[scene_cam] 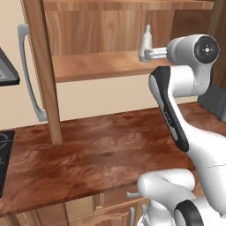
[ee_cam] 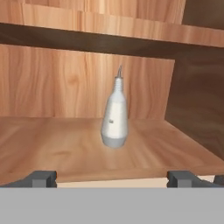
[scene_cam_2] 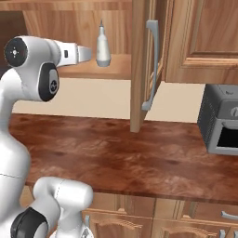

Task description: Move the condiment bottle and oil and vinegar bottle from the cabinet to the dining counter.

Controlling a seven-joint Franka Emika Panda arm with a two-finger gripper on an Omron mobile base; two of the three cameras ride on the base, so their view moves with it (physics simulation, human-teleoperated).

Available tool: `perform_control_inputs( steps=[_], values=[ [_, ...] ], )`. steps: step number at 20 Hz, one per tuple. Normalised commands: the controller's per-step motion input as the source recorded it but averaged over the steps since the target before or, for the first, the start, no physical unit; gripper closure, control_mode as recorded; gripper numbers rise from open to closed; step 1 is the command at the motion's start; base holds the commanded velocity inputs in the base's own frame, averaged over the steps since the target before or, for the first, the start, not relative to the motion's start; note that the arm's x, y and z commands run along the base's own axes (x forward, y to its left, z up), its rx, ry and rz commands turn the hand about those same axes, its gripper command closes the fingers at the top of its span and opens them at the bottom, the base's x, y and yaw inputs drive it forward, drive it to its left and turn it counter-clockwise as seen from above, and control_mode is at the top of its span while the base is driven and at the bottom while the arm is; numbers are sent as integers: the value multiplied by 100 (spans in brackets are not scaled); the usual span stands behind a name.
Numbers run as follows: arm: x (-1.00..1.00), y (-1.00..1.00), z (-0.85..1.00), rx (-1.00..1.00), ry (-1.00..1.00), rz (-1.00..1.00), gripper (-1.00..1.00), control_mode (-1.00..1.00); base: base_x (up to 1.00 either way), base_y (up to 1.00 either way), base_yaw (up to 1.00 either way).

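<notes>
A: On the lower shelf of the open cabinet (scene_cam: 106,66), what stands there?

B: The oil and vinegar bottle (ee_cam: 115,118), upright, pale grey-white with a thin pointed spout. It is alone on the shelf, a little in from the front edge.

A: Can you read a label on it?

B: No. In the hand view there is one small dark mark on its side, too small to read. I see no other writing.

A: And the gripper (ee_cam: 113,178)?

B: It is in front of the shelf and points at the bottle. Its two dark fingertips (ee_cam: 40,178) are wide apart, and nothing is between them. It does not touch the bottle.

A: What is hard to see?

B: In the left base view the arm covers the lower part of the bottle. In the right base view the toaster oven (scene_cam_2: 221,121) on the red-brown marbled counter (scene_cam_2: 139,153) is cut by the frame edge. The black stovetop (scene_cam: 4,154) is also cut at the left.
</notes>
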Motion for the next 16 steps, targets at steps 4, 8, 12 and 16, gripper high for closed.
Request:
perform_control_inputs(
  steps=[4, 8, 12, 16],
  values=[
    [47, 3, -5, 1, 0, 0, -100, -100, 0, 0, 0],
    [44, 0, 0, 0, 0, 0, -100, -100, 0, 0, 0],
    [43, 4, 3, 0, 0, 0, -100, -100, 0, 0, 0],
    [47, 0, 16, 0, 0, 0, -100, -100, 0, 0, 0]
  ],
)
